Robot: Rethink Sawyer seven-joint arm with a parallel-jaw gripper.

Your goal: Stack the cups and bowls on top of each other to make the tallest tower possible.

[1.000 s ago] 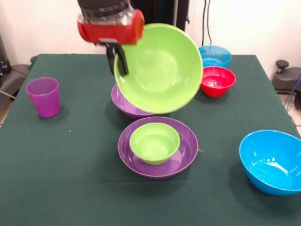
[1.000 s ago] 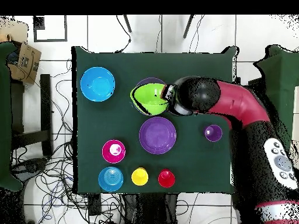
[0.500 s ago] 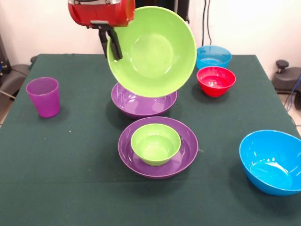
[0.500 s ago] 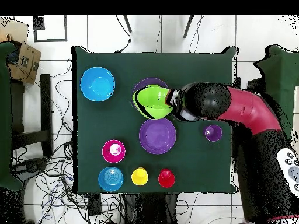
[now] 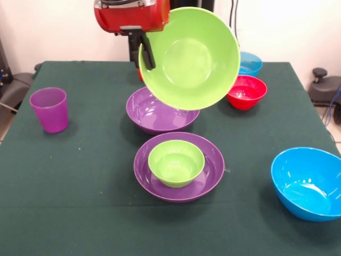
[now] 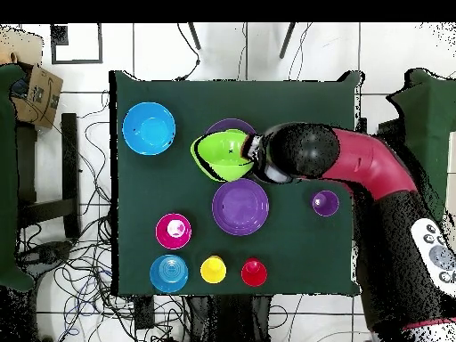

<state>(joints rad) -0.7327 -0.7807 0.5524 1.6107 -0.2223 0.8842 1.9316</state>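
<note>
- Front: gripper (image 5: 145, 52) clamped on rim of large lime green bowl (image 5: 191, 57), held in the air, tilted with its opening facing the camera, above purple bowl (image 5: 161, 112). Small green bowl (image 5: 176, 162) sits inside second purple bowl (image 5: 202, 178). Purple cup (image 5: 49, 109) and blue bowl (image 5: 306, 183) well apart.
- Overhead: lime bowl (image 6: 223, 156) overlaps both purple bowls; red cup (image 6: 254, 272) and yellow cup (image 6: 213, 269) near table (image 6: 294, 107) edge.

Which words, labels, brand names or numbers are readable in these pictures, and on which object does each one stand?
None can be read.
The large lime green bowl, the other bowls, the purple cup and the gripper show no lettering in the front view.
The cardboard box beside the table has marks too small to read.
</note>
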